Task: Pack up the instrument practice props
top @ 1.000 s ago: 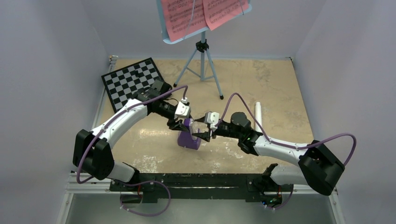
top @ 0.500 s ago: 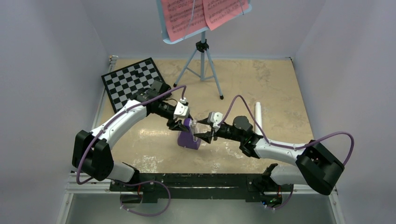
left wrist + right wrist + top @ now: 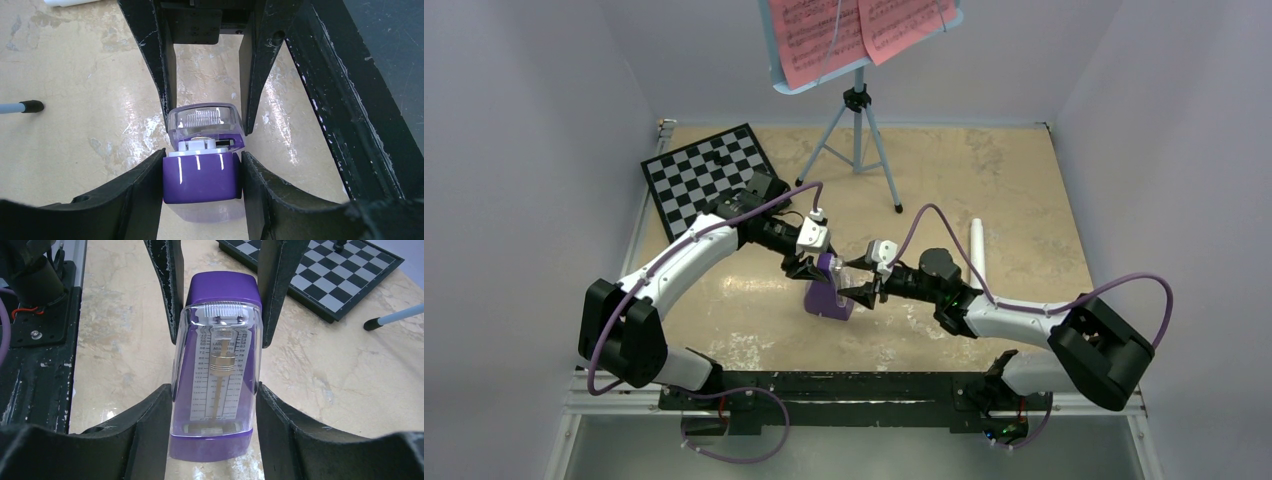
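The purple metronome [image 3: 828, 296] is stood upright mid-frame on the worktop [image 3: 984, 170], sandwiched between both arms. It's gripped near the top of its purple body by the left end effector [image 3: 202, 162], with both fingers pressed against its sides. From the opposite side, the clear cover [image 3: 216, 365] is clamped by the right end effector [image 3: 214, 390], fingers touching both edges. A white tube [image 3: 976, 250] is laid off to the right, well apart. The music stand [image 3: 857, 115] with pink pages [image 3: 824, 35] is parked at top centre.
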Controlling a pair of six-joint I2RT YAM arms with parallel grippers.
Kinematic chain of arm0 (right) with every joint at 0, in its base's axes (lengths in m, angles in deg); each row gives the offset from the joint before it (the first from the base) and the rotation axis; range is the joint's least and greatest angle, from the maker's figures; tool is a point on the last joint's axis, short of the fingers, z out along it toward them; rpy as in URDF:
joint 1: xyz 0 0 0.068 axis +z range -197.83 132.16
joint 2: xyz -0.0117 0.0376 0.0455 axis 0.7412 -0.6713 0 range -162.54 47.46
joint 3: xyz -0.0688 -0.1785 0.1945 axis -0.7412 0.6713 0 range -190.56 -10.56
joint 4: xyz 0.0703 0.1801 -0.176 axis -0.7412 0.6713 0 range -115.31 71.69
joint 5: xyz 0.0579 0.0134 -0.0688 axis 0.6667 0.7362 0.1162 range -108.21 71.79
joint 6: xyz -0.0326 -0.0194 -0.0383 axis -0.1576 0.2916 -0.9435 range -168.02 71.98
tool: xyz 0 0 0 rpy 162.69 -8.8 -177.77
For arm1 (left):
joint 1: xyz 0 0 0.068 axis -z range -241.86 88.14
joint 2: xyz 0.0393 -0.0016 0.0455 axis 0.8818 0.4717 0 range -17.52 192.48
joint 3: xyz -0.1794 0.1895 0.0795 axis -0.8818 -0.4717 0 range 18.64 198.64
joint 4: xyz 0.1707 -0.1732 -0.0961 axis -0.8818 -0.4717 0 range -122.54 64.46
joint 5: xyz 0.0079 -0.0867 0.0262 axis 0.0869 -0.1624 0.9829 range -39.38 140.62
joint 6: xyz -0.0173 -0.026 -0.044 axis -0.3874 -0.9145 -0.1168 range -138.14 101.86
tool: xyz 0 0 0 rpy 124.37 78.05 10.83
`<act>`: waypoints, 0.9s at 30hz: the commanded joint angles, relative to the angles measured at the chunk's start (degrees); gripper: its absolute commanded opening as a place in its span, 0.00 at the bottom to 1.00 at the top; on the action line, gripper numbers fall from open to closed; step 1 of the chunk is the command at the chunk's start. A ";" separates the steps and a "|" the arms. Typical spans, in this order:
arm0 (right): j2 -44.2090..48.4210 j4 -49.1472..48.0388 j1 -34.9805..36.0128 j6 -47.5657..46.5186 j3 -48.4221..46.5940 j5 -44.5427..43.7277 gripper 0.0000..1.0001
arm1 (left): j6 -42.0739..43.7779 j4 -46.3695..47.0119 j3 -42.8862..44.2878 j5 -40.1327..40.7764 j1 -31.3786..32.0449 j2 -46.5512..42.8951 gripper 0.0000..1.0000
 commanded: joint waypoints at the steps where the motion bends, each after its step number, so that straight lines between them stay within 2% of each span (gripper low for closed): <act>1: 0.25 -1.05 -0.07 -1.00 -1.02 2.49 0.00 | 2.67 2.13 -0.97 5.37 -0.96 0.84 0.00; 8: 0.28 2.46 -0.07 -2.51 -1.59 4.23 0.00 | 2.77 1.89 -0.99 4.93 -0.98 0.84 0.00; 13: -0.59 4.12 0.34 -4.72 -2.63 0.61 0.00 | 2.16 1.84 -1.37 4.36 -0.93 0.25 0.00; 19: -2.09 0.58 0.55 -4.13 -2.77 -2.60 0.00 | 2.17 1.62 -2.06 4.01 -0.93 -0.21 0.00; 23: -5.05 -3.15 0.84 -2.39 -2.88 -2.23 0.00 | 2.60 0.95 -2.00 4.00 -0.95 -0.31 0.00; 27: -5.46 -2.92 1.38 -1.32 -2.50 -1.41 0.00 | 3.42 -0.14 -1.81 4.40 -0.95 -0.32 0.00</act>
